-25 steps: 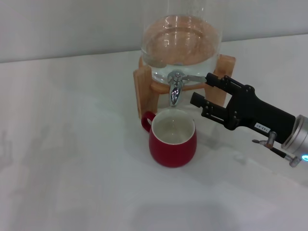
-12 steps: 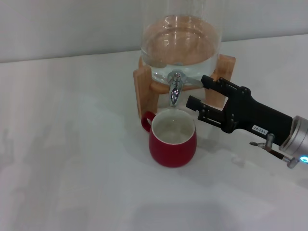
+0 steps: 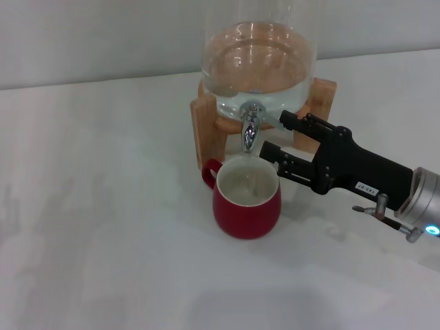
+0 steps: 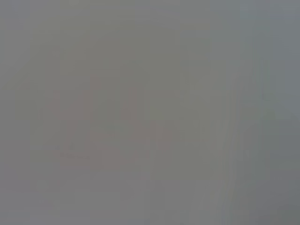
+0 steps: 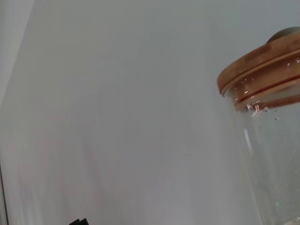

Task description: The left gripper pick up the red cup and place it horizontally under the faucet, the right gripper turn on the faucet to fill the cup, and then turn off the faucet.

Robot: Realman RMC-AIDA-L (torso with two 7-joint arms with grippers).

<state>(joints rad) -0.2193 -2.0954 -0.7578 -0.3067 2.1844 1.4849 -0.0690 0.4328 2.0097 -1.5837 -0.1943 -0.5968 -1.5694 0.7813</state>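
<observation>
The red cup [image 3: 247, 201] stands upright on the white table, its cream inside facing up, directly below the chrome faucet [image 3: 249, 129] of the glass dispenser [image 3: 259, 62]. Its small handle points back left. My right gripper [image 3: 275, 135] reaches in from the right with its two black fingers open, one above the other. The upper fingertip is at the end of the faucet's side lever [image 3: 271, 117], and the lower one hangs just over the cup's right rim. The left gripper is out of view, and the left wrist view is plain grey.
The dispenser rests on a wooden stand [image 3: 206, 130] at the back of the white table [image 3: 103, 227]. In the right wrist view, only the dispenser's wooden lid [image 5: 262, 61] and glass wall show against a pale wall.
My right gripper has slid slightly left toward the faucet, its fingers already at the lever's end and near the cup's rim before. The cup has not moved.
</observation>
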